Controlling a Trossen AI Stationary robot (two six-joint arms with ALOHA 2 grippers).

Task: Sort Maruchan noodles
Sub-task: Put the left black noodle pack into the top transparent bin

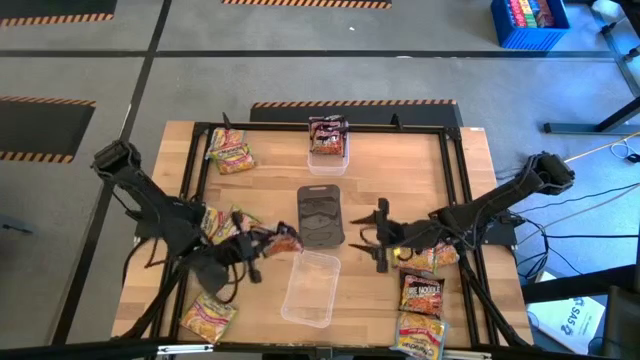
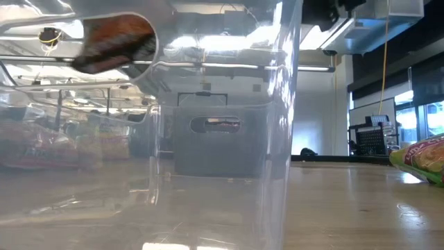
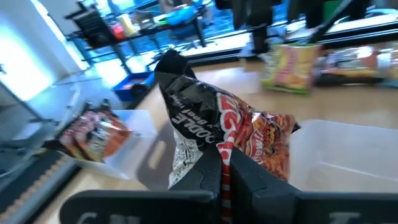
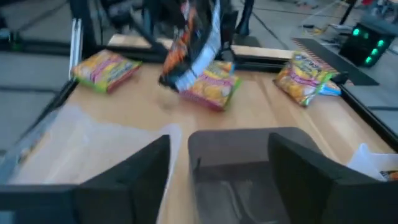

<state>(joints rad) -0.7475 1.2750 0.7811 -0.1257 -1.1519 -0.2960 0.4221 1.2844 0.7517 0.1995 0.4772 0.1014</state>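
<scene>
- Dark brown-red noodle packet (image 3: 233,134) hangs from the left hand (image 1: 268,240), pinched tight, just above the near clear tray's (image 1: 310,290) edge.
- Grey bin stands between both hands on the worktop (image 1: 270,180).
- The right hand (image 1: 380,236) is wide, holding nothing, beside the bin.
- Other packets lie around.

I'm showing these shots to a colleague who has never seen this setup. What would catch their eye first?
Probably the left claw, shut on a dark brown-red noodle packet and holding it above the table beside the empty clear tray near the front edge. Next, the dark grey bin at the table's middle, with the right claw open just beside it. Colourful packets lie scattered around, and another clear tray at the far edge already holds dark ones.
</scene>
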